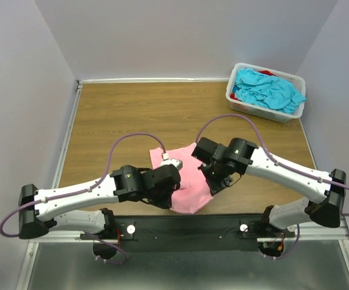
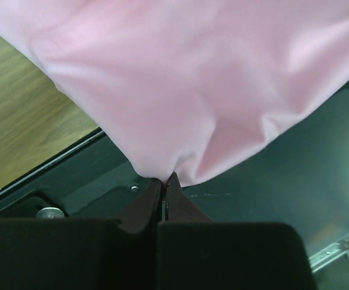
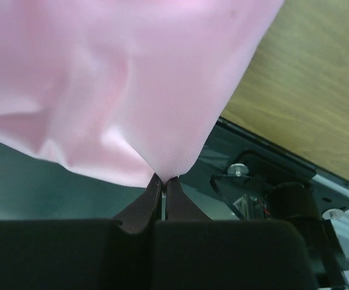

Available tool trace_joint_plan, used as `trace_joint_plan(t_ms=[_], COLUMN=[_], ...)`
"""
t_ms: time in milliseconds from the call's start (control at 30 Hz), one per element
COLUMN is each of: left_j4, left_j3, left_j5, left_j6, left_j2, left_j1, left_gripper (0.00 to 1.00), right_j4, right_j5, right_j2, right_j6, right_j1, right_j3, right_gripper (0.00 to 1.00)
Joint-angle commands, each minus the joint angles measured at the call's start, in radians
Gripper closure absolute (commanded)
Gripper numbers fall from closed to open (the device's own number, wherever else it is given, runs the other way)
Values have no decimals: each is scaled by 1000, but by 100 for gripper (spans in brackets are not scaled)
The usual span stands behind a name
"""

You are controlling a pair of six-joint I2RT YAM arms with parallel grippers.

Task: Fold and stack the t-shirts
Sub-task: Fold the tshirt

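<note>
1. The pink t-shirt (image 1: 186, 175) is at the near edge of the table (image 1: 132, 115), caught between the two arms and close to the black rail (image 1: 186, 232) that carries them. It looks bunched, not spread flat.
2. The left gripper (image 2: 164, 181) is clenched on a pinch of the pink cloth. In its wrist view the jaws are pressed together and the fabric fans up and away from the tips.
3. The right gripper (image 3: 163, 180) does the same on the other side, with its jaws closed tight on a gathered corner of the same shirt and cloth draping above them.
4. No crease or neat fold shows anywhere on the pink shirt, so the fold looks barely begun. This reads as the lift-and-spread stage.
5. In the far right corner the white basket (image 1: 262, 112) holds the turquoise t-shirts (image 1: 268, 90) in a crumpled heap, with a bit of red (image 1: 265, 73) peeking out behind.
6. No folded stack shows on the table.
7. Nearly everything seems left to do: lay the pink shirt flat, fold it and set it down, then fetch, fold and stack the basket's shirts on it.
</note>
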Motion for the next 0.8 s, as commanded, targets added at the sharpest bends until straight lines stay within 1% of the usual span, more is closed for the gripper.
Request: trace_joint_plan(t_ms=[0, 33, 67, 100, 133, 167, 200, 233, 267, 300, 333, 367, 467, 500, 533, 567, 600, 633, 700, 733, 767], left_j4=[-33, -19, -6, 20, 21, 65, 85, 123, 149, 181, 241, 269, 376, 407, 436, 497, 530, 571, 594, 599, 597], left_j3=[96, 109, 115, 115, 112, 91, 80, 70, 49, 34, 17, -2, -11, -11, -8, 6, 12, 23, 70, 102, 112], left_j5=[-1, 1, 8, 28, 36, 56, 57, 83, 99, 114, 134, 174, 191, 215, 224, 256, 270, 275, 295, 298, 298], left_j6=[40, 70, 131, 165, 190, 246, 270, 287, 329, 345, 359, 392, 429, 443, 451, 471, 477, 479, 503, 518, 523], left_j2=[-39, -45, -48, -48, -47, -45, -36, -29, -10, 2, 16, 37, 125, 148, 198, 226, 255, 319, 390, 454, 479], left_j1=[112, 149, 187, 280, 319, 365, 446, 491, 556, 598, 630, 658, 765, 795, 822, 876, 896, 920, 963, 976, 976], left_gripper=[100, 100, 100, 100, 100, 100, 100, 100, 100, 100, 100, 100, 100, 100, 100, 100, 100, 100, 100, 100, 100], right_j4=[-140, -138, -134, -120, -106, -91, -71, -54, -7, 10, 26, 61, 110, 127, 159, 176, 219, 236, 274, 282, 288], right_j5=[116, 117, 112, 109, 101, 88, 62, 43, -33, -70, -95, -133, -173, -190, -216, -230, -254, -261, -264, -271, -281], right_j2=[41, 76, 94, 132, 132, 165, 190, 210, 248, 271, 293, 348, 428, 489, 520, 549, 609, 638, 693, 738, 755], right_j6=[-43, -87, -107, -150, -150, -202, -225, -270, -291, -313, -345, -359, -400, -408, -414, -428, -430, -430, -434, -443, -453], right_j1=[-24, -50, -71, -116, -143, -173, -202, -261, -294, -326, -376, -400, -479, -501, -524, -565, -587, -619, -639, -647, -648], right_j3=[184, 210, 262, 286, 307, 335, 355, 369, 381, 392, 402, 424, 450, 456, 468, 478, 485, 491, 528, 556, 565], right_gripper=[99, 99, 99, 99, 99, 99, 99, 99, 99, 99, 99, 99, 99, 99, 99, 99, 99, 99, 99, 99, 99])
